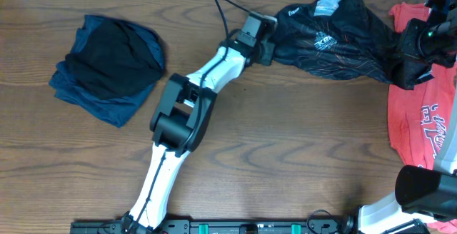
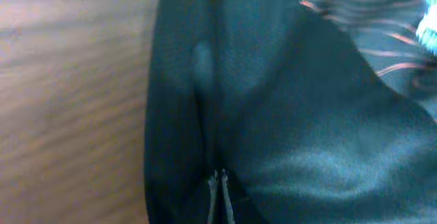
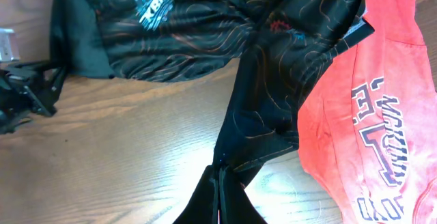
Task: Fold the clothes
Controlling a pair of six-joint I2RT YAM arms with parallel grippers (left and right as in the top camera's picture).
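At 1 o'clock on the wooden table (image 1: 285, 155): the black jersey (image 1: 335, 34), rumpled, strung out sideways from 12 toward 3 o'clock. Shows thin orange contour lines and a pale logo on its upper face.

Pinched at its 9 o'clock end by the left gripper (image 1: 271, 51), fingertips pressed together on a dark fold. In the left wrist view, only the two thin tips meeting on black cloth, with bare wood off to 9 o'clock.

Pinched at its 3 o'clock end (image 1: 405, 73) by the right gripper, likewise clamped tight on a narrow strip of the same garment. In the right wrist view, a strip running up from the tips toward 12 o'clock and widening into the body of the jersey.

At 3 o'clock, flat against the table's edge: the coral-red T-shirt (image 1: 421, 120), navy lettering partly in view, its 10 o'clock corner overlapped by the jersey.

At 9 o'clock, close beside the left arm: the navy and black pile (image 1: 107, 66), black piece on top, navy cloth showing around it.
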